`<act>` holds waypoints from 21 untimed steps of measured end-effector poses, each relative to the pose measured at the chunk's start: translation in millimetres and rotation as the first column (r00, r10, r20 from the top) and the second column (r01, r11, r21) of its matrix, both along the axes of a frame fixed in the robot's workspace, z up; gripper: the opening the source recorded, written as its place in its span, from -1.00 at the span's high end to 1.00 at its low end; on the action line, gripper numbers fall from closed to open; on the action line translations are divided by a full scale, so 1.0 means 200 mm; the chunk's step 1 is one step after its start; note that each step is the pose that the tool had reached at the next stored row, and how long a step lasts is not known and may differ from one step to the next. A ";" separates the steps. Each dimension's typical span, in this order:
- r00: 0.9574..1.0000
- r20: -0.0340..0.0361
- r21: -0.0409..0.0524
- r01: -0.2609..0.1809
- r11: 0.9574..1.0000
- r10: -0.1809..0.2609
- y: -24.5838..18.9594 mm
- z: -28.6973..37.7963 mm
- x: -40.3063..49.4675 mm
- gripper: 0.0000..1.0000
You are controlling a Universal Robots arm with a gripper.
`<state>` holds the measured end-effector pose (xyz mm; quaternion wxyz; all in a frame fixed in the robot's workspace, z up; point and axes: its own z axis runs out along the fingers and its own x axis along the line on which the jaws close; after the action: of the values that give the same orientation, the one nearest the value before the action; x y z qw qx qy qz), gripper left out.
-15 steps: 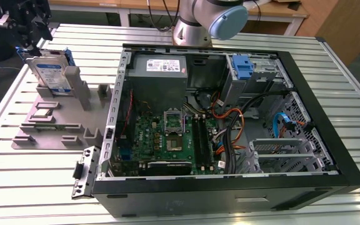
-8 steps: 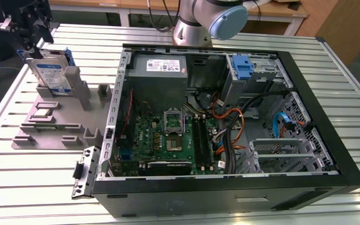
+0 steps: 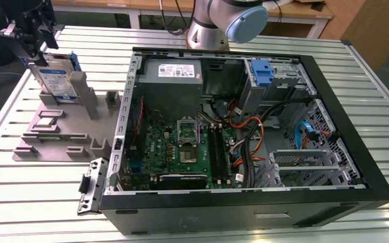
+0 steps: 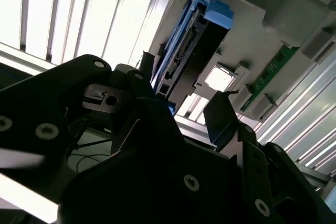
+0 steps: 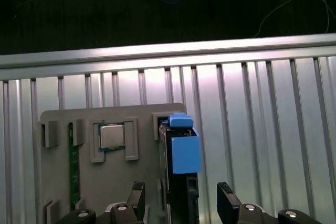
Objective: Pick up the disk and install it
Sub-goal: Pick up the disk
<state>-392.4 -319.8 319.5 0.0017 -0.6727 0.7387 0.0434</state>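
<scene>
The disk (image 3: 54,79), a silver drive with a white-and-blue label in a blue carrier, stands on edge in a slot of the grey holder (image 3: 66,147) at the exterior view's left. My gripper (image 3: 38,53) hangs just above its top end. In the first wrist view the disk (image 5: 181,150) runs between my two black fingertips (image 5: 136,195), which stand apart on either side of it without touching; the gripper (image 5: 181,195) is open. In the second wrist view the disk (image 4: 194,40) lies beyond one dark finger (image 4: 220,114).
The open computer case (image 3: 356,152) takes up the middle and right of the slatted metal table (image 3: 18,202), with a blue bracket (image 3: 262,71) in its drive bay. On the grey holder lie a processor chip (image 5: 112,136) and a green memory stick (image 5: 73,166). The arm's base (image 3: 215,25) stands behind the case.
</scene>
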 end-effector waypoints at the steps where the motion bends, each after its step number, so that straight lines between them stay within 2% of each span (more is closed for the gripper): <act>1: 1.000 0.000 0.000 -0.009 1.000 0.009 0.000 -0.002 0.000 -0.30; 6: 0.999 0.000 0.000 -0.049 0.999 0.049 0.000 -0.018 -0.001 -0.30; 11: 0.997 0.000 0.000 -0.082 0.997 0.082 0.000 -0.050 -0.001 -0.30; 16: 0.994 0.000 0.000 -0.105 0.994 0.105 0.000 -0.086 -0.001 -0.30; 21: 0.993 0.000 0.000 -0.119 0.993 0.119 0.000 -0.098 -0.001 -0.30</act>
<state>-392.6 -319.8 299.9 -0.0010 -0.7154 0.6973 0.0435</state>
